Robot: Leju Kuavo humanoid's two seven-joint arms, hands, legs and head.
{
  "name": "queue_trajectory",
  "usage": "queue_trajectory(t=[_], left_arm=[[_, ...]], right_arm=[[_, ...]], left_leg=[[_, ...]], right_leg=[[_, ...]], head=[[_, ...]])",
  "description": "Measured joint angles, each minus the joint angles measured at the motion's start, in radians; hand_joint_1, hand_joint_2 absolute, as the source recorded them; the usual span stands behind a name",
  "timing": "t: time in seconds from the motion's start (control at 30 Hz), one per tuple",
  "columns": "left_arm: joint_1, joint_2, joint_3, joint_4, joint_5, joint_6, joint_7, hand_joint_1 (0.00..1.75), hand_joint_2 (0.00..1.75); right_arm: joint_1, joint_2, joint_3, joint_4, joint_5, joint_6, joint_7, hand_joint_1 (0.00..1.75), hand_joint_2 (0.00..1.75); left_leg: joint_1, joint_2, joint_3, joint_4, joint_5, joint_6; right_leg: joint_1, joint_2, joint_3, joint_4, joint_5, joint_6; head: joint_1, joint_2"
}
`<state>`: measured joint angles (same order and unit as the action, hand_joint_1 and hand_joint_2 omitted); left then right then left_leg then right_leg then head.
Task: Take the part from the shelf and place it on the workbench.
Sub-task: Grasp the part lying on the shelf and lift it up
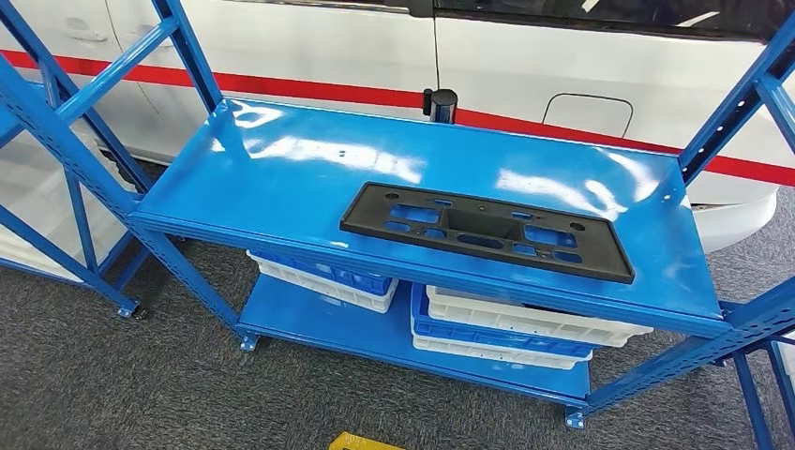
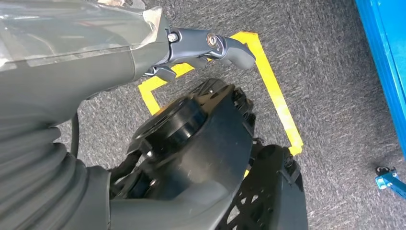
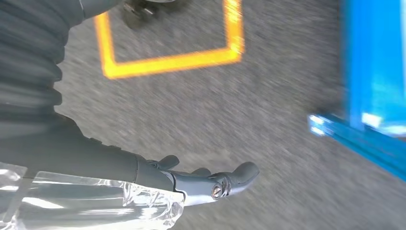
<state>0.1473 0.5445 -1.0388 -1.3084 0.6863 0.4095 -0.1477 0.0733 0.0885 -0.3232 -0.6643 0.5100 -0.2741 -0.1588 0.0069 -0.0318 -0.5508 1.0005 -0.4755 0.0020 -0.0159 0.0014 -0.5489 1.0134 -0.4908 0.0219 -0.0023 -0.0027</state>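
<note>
Both the left hand [image 2: 201, 48] and right hand [image 3: 210, 182] hang empty with fingers loosely apart, so that flat black part [image 1: 486, 230] on the glossy blue shelf [image 1: 281, 178] could easily slide away or tip off the edge if it's only grabbed from one end.

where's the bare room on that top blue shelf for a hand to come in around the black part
The top shelf is bare left of the black part, out to the left posts, and behind it up to the rear edge. A smaller patch lies to its right. The front is tight: the part sits close to the front edge.
</note>
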Motion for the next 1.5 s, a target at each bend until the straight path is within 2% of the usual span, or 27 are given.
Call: queue_trajectory(t=[0.37,0.93,1.23,1.5], left_arm=[[0.101,0.026,0.002,-0.139,-0.09,0.079,0.04,0.0,1.75],[0.294,0.026,0.12,-0.349,-0.341,0.172,0.15,0.0,1.75],[0.371,0.011,0.179,-0.442,-0.46,0.219,0.23,0.0,1.75],[0.379,-0.014,0.197,-0.456,-0.508,0.256,0.275,0.0,1.75]], right_arm=[[0.072,-0.061,0.159,-0.323,-0.049,-0.092,-0.062,0.0,1.75],[0.161,-0.151,0.388,-0.744,-0.049,-0.224,-0.124,0.0,1.75],[0.171,-0.191,0.534,-0.965,0.044,-0.283,-0.141,0.0,1.75],[0.196,-0.218,0.654,-1.17,0.197,-0.328,-0.139,0.0,1.75]], left_leg=[[0.0,0.0,0.0,0.0,0.0,0.0],[0.0,0.0,0.0,0.0,0.0,0.0],[0.0,0.0,0.0,0.0,0.0,0.0],[0.0,0.0,-0.001,0.0,0.0,0.0]], right_leg=[[0.0,0.0,0.0,0.0,0.0,0.0],[0.0,0.0,0.0,0.0,0.0,0.0],[0.0,0.0,0.0,0.0,0.0,0.0],[0.0,0.0,0.0,0.0,0.0,0.0]], head=[[0.0,0.0],[0.0,0.0],[0.0,0.0],[0.0,0.0]])
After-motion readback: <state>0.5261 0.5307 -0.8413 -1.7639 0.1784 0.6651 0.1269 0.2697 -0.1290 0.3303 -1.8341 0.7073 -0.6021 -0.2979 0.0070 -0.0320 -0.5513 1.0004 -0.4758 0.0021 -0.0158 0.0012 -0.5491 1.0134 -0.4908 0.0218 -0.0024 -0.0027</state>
